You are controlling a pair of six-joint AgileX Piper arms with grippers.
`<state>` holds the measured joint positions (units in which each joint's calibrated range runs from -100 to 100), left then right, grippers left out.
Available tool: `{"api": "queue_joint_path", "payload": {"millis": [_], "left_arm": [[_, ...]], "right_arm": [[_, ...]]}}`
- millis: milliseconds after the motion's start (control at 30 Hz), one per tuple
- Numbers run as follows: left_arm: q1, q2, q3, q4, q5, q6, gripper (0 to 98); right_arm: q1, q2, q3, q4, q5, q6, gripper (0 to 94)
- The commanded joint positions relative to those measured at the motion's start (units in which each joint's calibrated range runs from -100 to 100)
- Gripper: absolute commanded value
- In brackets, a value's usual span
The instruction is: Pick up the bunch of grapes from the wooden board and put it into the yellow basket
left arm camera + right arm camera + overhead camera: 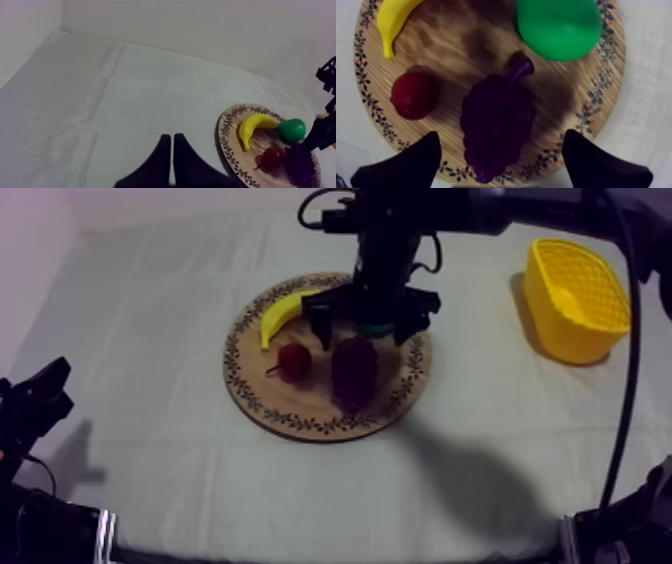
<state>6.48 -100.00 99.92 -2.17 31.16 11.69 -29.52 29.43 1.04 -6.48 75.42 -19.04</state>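
Observation:
A dark purple bunch of grapes (354, 371) (497, 125) (300, 164) lies on the round wooden board (262, 398) (461, 42) (231, 142). My right gripper (366, 335) (501, 165) hangs just above the grapes, open, one finger on each side of the bunch and not touching it. The yellow basket (577, 301) stands at the far right of the table. My left gripper (40, 403) (172, 162) rests low at the left side, shut, its fingers together as a narrow wedge.
Also on the board are a banana (282, 313) (395, 20) (254, 127), a small red fruit (294, 361) (413, 95) (272, 157) and a green pear (559, 27) (291, 129). The right arm partly covers the board's far side in the top view.

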Motion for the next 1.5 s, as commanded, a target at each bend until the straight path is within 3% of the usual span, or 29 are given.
{"api": "queue_joint_path", "payload": {"millis": [0,367,467,667,800,1200,1467], "left_arm": [[0.0,0.0,0.0,0.0,0.0,0.0,0.1],[0.0,0.0,0.0,0.0,0.0,0.0,0.1],[0.0,0.0,0.0,0.0,0.0,0.0,0.1],[0.0,0.0,0.0,0.0,0.0,0.0,0.1],[0.0,0.0,0.0,0.0,0.0,0.0,0.1],[0.0,0.0,0.0,0.0,0.0,0.0,0.1],[0.0,0.0,0.0,0.0,0.0,0.0,0.1]], "right_arm": [[0.1,0.7,0.6,-0.6,-1.4,0.4,78.1],[-0.3,5.8,1.1,-2.5,-5.3,2.3,70.9],[-0.2,7.3,0.6,-2.6,-5.5,2.4,60.9],[0.6,8.4,0.0,-2.6,-5.7,2.3,29.6],[1.1,6.5,0.6,-2.5,-5.6,2.5,19.3],[3.3,-12.8,9.2,0.9,-3.9,4.4,16.8],[10.0,-27.9,13.1,4.1,-3.2,8.2,17.1]]}}
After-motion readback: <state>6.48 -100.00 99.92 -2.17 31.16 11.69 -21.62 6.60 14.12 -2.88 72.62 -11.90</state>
